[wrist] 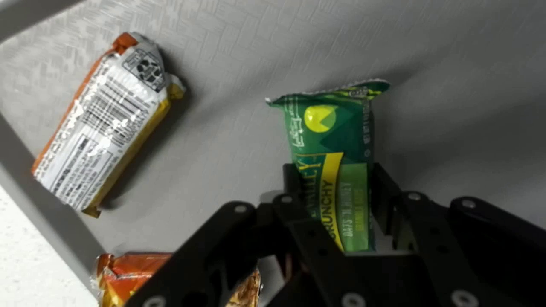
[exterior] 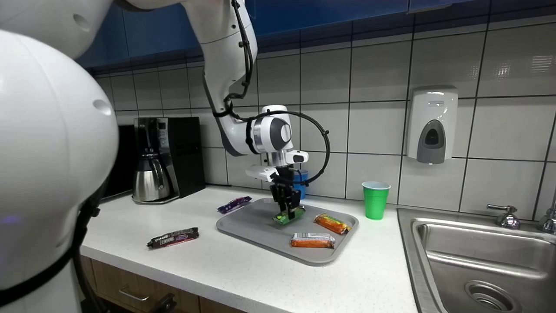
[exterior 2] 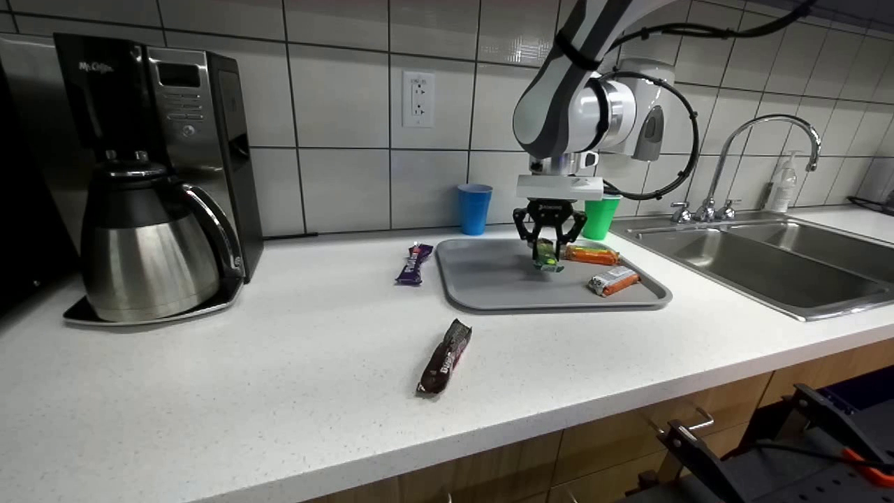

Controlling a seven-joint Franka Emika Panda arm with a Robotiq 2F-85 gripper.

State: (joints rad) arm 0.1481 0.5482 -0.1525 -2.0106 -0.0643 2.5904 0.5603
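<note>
My gripper point(exterior: 286, 212) points down over the grey tray point(exterior: 252, 222), and it also shows in an exterior view point(exterior 2: 546, 256) and in the wrist view point(wrist: 335, 177). It is shut on a green wrapped bar point(wrist: 328, 132), with a finger against each long side. The green bar shows in both exterior views point(exterior: 283, 218) point(exterior 2: 547, 265). I cannot tell whether the bar rests on the tray or is slightly above it. An orange bar with a silver barcode side point(wrist: 104, 123) and an orange-red bar point(wrist: 136, 273) lie on the tray nearby; my gripper partly covers the latter in the wrist view.
A purple bar point(exterior 2: 415, 264) lies left of the tray and a dark brown bar point(exterior 2: 445, 358) lies on the counter. A blue cup point(exterior 2: 475, 209) and a green cup point(exterior: 376, 201) stand by the wall. A coffee maker point(exterior 2: 192, 133) and a sink point(exterior: 491, 269) flank the counter.
</note>
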